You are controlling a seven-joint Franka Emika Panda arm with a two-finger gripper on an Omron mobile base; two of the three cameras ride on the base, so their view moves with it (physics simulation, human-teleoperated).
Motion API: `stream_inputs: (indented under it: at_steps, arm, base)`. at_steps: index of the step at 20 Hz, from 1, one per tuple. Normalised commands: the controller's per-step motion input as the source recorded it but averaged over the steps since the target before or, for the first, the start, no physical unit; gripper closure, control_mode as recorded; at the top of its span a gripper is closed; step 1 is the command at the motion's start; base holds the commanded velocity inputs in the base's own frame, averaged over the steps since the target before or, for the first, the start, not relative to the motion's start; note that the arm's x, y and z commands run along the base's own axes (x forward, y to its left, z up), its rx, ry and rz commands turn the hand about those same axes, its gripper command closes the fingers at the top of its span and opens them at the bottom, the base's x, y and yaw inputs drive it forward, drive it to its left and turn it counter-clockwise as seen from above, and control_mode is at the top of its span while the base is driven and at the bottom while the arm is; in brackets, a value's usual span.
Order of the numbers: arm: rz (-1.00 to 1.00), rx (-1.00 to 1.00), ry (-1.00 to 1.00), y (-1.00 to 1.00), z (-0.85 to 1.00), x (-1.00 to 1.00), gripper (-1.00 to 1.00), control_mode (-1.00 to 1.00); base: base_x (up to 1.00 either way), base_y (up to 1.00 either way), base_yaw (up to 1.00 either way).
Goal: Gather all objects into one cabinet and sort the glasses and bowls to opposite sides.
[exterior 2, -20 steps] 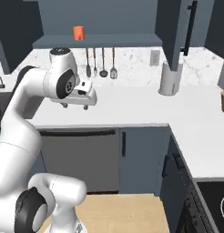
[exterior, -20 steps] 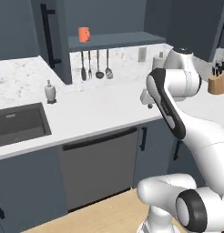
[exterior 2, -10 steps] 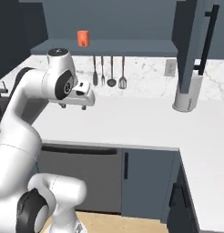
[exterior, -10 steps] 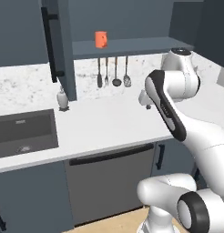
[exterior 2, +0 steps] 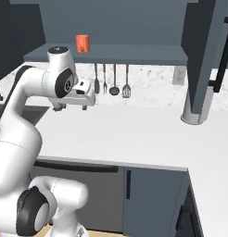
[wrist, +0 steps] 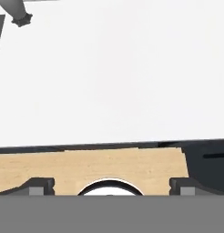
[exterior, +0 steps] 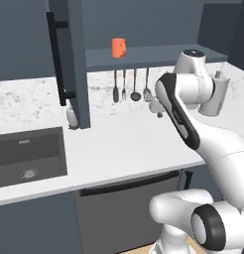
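Note:
An orange-red mug (exterior: 118, 48) (exterior 2: 82, 43) stands on a dark shelf (exterior: 158, 53) (exterior 2: 134, 53) above the counter. A dark slate-blue cabinet door (exterior: 70, 59) with a long black bar handle (exterior: 57, 59) stands open at the left of that shelf. My gripper (exterior 2: 72, 107) points down over the white counter (exterior: 124, 144), well below and in front of the mug. In the hand view its two fingertips (wrist: 41, 186) sit far apart with nothing between them, so it is open. The other mugs and the bowl are out of view.
Several utensils (exterior: 130, 85) (exterior 2: 111, 78) hang under the shelf. A sink (exterior: 27, 156) lies at the left, with a soap bottle (exterior: 71, 116) behind the door. A pale cylinder (exterior 2: 195, 109) stands at the right, beside another dark door (exterior 2: 206, 51) with a black handle (exterior 2: 222, 55).
The whole scene has shifted in both base views, so the base has driven closer to the counter. The arm keeps about the same pose and the gripper stays open.

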Motion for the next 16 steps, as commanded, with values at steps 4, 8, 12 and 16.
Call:
stream_inputs:
  at_steps: [4, 8, 12, 16]
  arm:
    - [0.00, 0.00, 0.00, 0.00, 0.00, 0.00, -1.00, 1.00]
    - [0.00, 0.00, 0.00, 0.00, 0.00, 0.00, -1.00, 1.00]
    - [0.00, 0.00, 0.00, 0.00, 0.00, 0.00, -1.00, 1.00]
    - [0.04, 0.01, -0.13, 0.00, 0.42, 0.00, -1.00, -1.00]
  base:
    - [0.25, 0.00, 0.16]
    - [0.07, 0.00, 0.12]
    - [0.00, 0.00, 0.03]
    - [0.00, 0.00, 0.00]
